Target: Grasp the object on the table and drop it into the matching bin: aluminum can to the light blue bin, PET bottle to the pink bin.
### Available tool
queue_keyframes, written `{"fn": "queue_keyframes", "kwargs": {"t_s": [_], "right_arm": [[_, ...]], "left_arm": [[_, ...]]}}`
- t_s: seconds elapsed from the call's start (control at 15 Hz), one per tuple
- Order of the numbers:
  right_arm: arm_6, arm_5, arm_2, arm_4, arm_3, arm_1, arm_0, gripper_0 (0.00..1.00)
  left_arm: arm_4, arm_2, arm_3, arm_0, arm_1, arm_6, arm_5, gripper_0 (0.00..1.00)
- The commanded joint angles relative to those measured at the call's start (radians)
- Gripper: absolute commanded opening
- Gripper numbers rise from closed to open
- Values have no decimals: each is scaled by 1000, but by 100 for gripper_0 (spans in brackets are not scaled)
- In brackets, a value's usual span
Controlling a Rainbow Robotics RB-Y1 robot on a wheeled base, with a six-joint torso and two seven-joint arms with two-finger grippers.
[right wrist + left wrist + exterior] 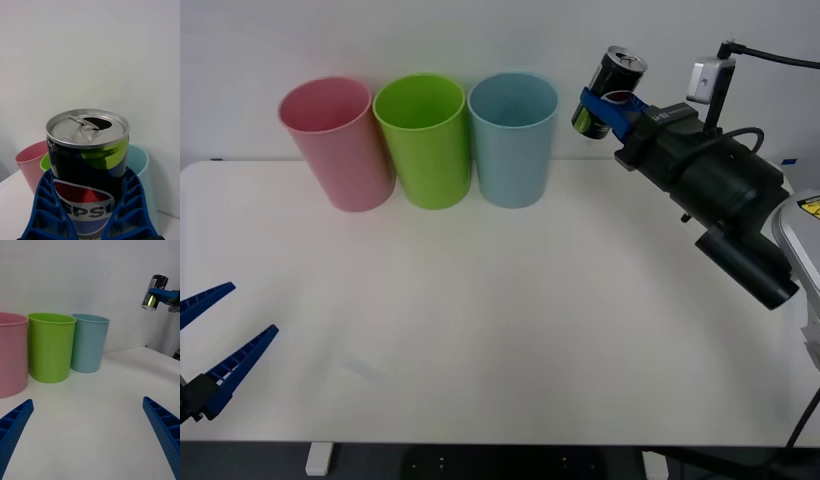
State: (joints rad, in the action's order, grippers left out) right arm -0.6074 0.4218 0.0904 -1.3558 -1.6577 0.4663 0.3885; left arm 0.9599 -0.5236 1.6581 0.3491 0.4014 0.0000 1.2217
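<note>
Two blue fingers of the right gripper (608, 108) pinch the aluminum can (609, 91) aloft, tilted, just right of the light blue bin (513, 140); the left gripper (218, 330) waits near-left, fingers spread.

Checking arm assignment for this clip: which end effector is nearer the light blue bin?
Right. The right end effector holds the aluminum can raised just right of the light blue bin; the left end effector sits open at the table's near-left edge.

Bare table (510, 320) lies open before the pink bin (335, 140), lime green bin (425, 140) and light blue bin (513, 135)
</note>
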Motion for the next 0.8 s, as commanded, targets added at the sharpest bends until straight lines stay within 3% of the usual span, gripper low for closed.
{"fn": "queue_keyframes", "kwargs": {"t_s": [0.07, 0.8], "right_arm": [[0, -1, -1, -32, 147, -57, 131, 0], [38, -124, -35, -164, 612, -262, 480, 0]], "left_arm": [[0, 0, 0, 0, 0, 0, 0, 100], [0, 0, 0, 0, 0, 0, 0, 100]]}}
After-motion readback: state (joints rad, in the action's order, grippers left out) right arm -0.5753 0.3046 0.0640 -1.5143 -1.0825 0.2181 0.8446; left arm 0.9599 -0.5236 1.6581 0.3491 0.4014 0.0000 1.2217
